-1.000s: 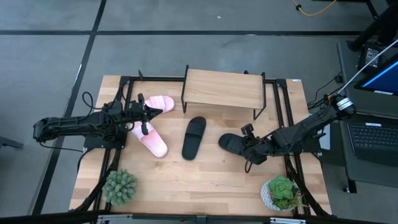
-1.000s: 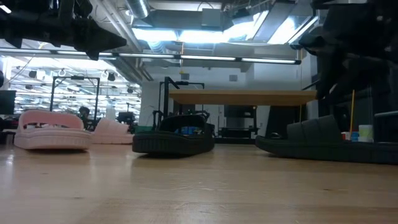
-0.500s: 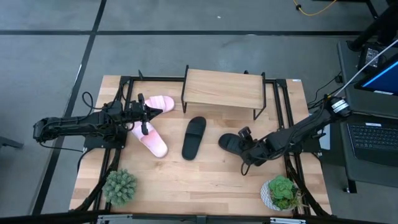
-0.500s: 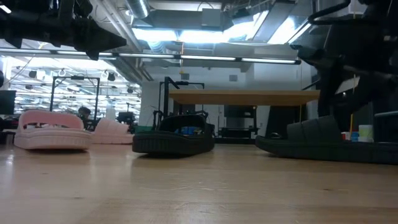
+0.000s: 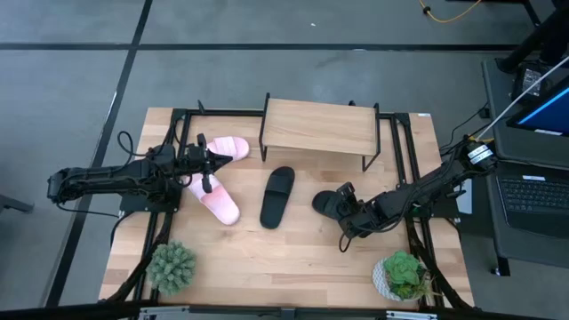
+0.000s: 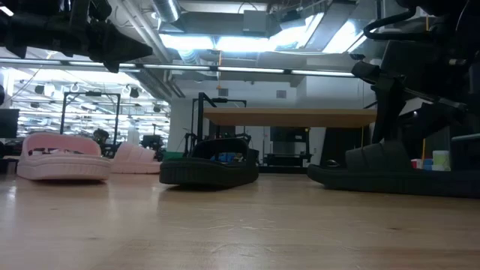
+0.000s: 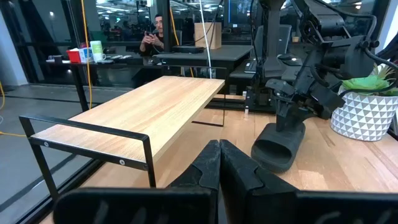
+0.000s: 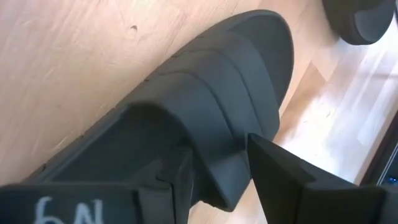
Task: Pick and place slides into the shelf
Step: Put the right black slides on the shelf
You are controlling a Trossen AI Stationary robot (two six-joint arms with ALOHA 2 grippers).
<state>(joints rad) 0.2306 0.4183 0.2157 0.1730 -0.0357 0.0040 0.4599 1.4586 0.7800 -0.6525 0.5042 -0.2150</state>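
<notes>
Two black slides lie sole-down on the table: one (image 5: 277,196) in the middle and one (image 5: 327,203) to its right. Two pale pink slides (image 5: 229,148) (image 5: 218,203) lie on the left. The shelf (image 5: 320,127) stands at the far edge. My right gripper (image 5: 345,213) is low over the right black slide (image 8: 211,99), open, its fingers astride one side of the strap. My left gripper (image 7: 219,158) is shut and holds nothing, hovering above the pink slides (image 6: 64,157). My right gripper comes down slanting from the table's right onto the right black slide. One finger (image 8: 177,177) stands at the foot opening under the strap and the other (image 8: 277,177) outside the strap's side edge (image 8: 224,180). I cannot tell whether they touch. The slide lies flat on the table.
Two potted plants stand at the near edge, one left (image 5: 172,265) and one right (image 5: 402,274). Black metal frames run along both table sides. Bare wood lies between the slides and the near edge. A person (image 7: 154,37) sits in the room beyond the shelf.
My right gripper has moved slightly toward the table's near edge and down, lowering onto the right black slide's strap. The slides have kept their places.
</notes>
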